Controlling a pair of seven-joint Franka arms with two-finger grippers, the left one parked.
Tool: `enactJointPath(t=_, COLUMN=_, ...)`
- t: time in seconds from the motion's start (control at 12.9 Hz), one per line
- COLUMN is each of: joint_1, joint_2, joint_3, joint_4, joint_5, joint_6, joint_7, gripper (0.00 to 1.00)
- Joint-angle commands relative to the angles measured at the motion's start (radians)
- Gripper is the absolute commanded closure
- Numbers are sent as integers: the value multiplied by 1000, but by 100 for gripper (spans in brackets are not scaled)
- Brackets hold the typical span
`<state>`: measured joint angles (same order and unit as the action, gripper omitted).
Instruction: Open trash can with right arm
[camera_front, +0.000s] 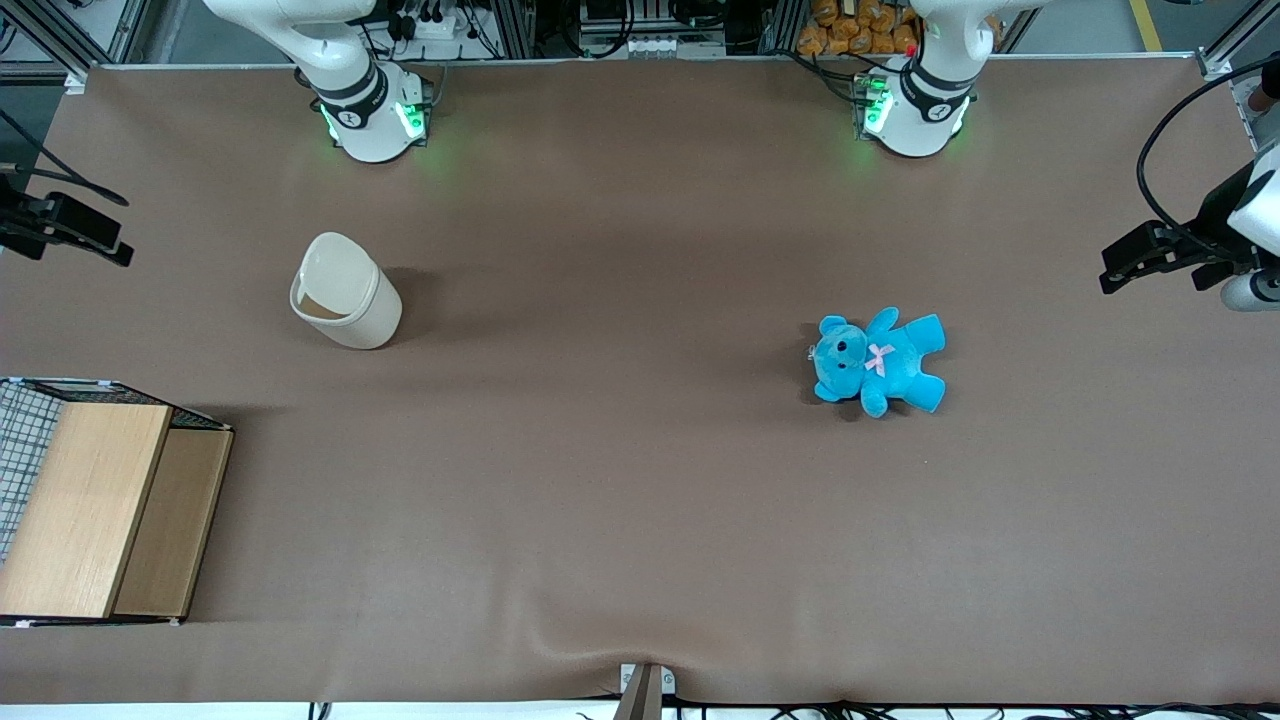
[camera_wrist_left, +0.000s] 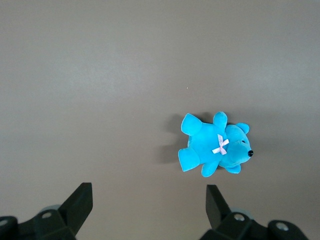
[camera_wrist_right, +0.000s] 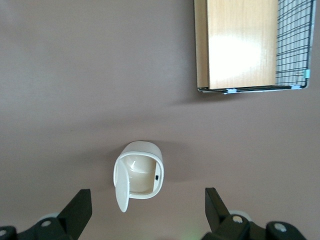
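Observation:
The cream-white trash can (camera_front: 347, 294) stands on the brown table near the working arm's base. Its flip lid (camera_front: 336, 270) is raised, so the beige inside shows. From the right wrist view I look straight down into the trash can (camera_wrist_right: 141, 170), with the lid (camera_wrist_right: 121, 186) swung up at one side of the rim. My right gripper (camera_wrist_right: 147, 210) hangs high above the table, apart from the can, open, with nothing between its black fingers (camera_wrist_right: 79, 209). In the front view the gripper (camera_front: 108, 245) shows at the working arm's end of the table.
A wooden box (camera_front: 100, 510) with a wire-mesh side sits nearer the front camera than the can, at the working arm's end; it also shows in the wrist view (camera_wrist_right: 242, 45). A blue teddy (camera_front: 878, 360) lies toward the parked arm's end.

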<state>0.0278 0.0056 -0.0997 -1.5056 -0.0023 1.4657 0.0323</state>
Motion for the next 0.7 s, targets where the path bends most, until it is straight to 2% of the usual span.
enactJointPath(t=0.0, joint_1=-19, joint_2=16, joint_3=6, joint_4=33, joint_5=-18, joint_6=-19, joint_7=-15, gripper=0)
enactJointPath(t=0.62, joint_1=-14, joint_2=24, joint_3=8, joint_4=34, joint_5=-16, joint_6=-21, joint_7=-32, gripper=0)
